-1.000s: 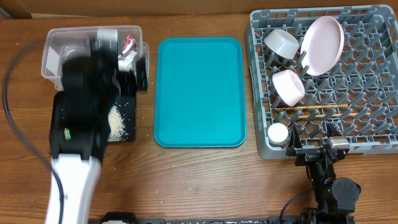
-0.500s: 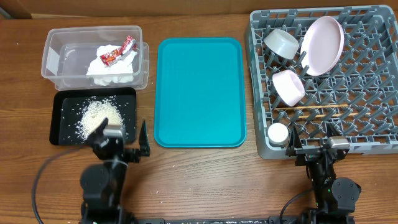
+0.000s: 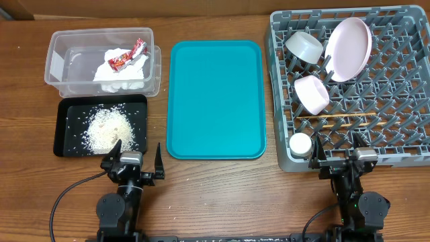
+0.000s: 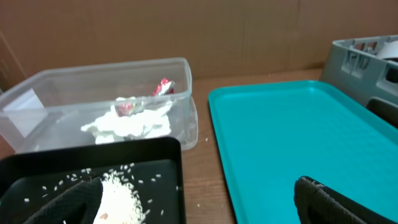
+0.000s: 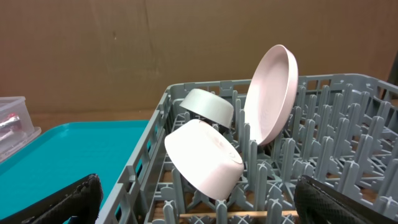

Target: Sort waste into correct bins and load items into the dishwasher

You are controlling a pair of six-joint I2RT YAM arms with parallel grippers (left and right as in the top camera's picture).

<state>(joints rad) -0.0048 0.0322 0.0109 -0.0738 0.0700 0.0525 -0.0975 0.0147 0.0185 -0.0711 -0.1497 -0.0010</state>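
The clear tub [image 3: 57, 67] at the back left holds crumpled white tissue [image 3: 121, 74] and the red-and-white wrapper [image 3: 127, 56]; both also show in the left wrist view [image 4: 134, 121]. The black tray [image 3: 138, 107] in front of it holds loose rice [image 3: 104, 129]. The grey dish rack [image 3: 403, 144] at the right holds the pink plate [image 3: 349, 48], the whitish bowl [image 3: 304, 45], the pink bowl [image 3: 311, 94], the white cup [image 3: 300, 143] and wooden chopsticks [image 3: 342, 121]. My left gripper [image 3: 134, 160] is open and empty at the table's front. My right gripper [image 3: 342, 160] is open and empty by the rack's front edge.
A large teal serving tray [image 3: 215, 97] lies between the bins and the rack, with nothing on it. A stray rice grain lies on the wood between the black tray and the teal tray. A cardboard wall stands behind the table.
My left arm has drawn back from over the bins to the table's front edge, uncovering tub and black tray. The rice pile now lies spread in the tray. The right arm has not moved.
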